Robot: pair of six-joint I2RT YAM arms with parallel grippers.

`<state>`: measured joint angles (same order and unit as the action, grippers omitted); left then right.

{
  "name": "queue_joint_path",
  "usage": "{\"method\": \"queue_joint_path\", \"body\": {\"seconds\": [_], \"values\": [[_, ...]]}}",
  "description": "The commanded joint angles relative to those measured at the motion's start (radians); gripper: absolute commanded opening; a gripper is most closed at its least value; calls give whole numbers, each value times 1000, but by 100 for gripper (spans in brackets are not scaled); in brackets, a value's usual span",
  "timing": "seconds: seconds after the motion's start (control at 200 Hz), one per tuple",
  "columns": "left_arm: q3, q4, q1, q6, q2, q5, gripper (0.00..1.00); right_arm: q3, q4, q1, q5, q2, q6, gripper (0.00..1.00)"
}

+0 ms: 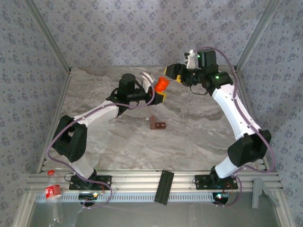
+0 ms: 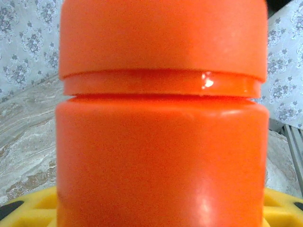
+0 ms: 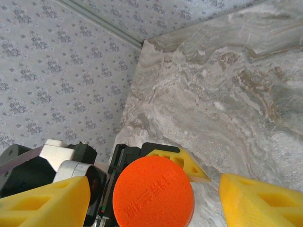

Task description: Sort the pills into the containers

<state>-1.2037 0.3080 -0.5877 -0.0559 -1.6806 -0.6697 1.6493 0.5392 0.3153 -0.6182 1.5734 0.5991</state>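
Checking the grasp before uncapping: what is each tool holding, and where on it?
Left tool clamps the orange bottle by its lower body, cap on. Right tool is open, just short of the cap, holding nothing.

marble table [image 1: 199,137], clear bottle [image 1: 52,191], black strip [image 1: 164,187]

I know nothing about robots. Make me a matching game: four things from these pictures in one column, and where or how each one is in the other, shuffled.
Things
1. orange bottle
2. dark reddish-brown container strip
3. clear plastic bottle with a red label
4. right gripper

Places or states
A. open, fingers just short of the orange cap
B. lying on the marble table between the arms
C. clamped in the left gripper
D. at the near-left corner, by the left arm's base

Pairs: 1-C, 2-B, 3-D, 4-A
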Motion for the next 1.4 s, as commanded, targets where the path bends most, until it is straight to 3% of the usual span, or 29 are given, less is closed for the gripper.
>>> {"method": "queue_joint_path", "body": {"seconds": [0.0,0.695,1.024,1.144,1.284,1.394], "values": [[-48,14,-5,18,2,-36,0,17,-20,27,-10,12,14,73],[-54,15,-5,18,7,-25,0,-25,3,66,-1,28,-14,67],[-53,19,-4,16,17,-29,0,-59,-25,61,-20,13,-47,42],[-52,36,-5,-2,28,-52,0,-87,-101,45,-109,11,-165,37],[-48,69,-4,-40,39,-90,0,-131,-154,12,-267,-18,-443,38],[-48,77,-7,-55,42,-105,0,-140,-199,-31,-350,4,-483,41]]}}
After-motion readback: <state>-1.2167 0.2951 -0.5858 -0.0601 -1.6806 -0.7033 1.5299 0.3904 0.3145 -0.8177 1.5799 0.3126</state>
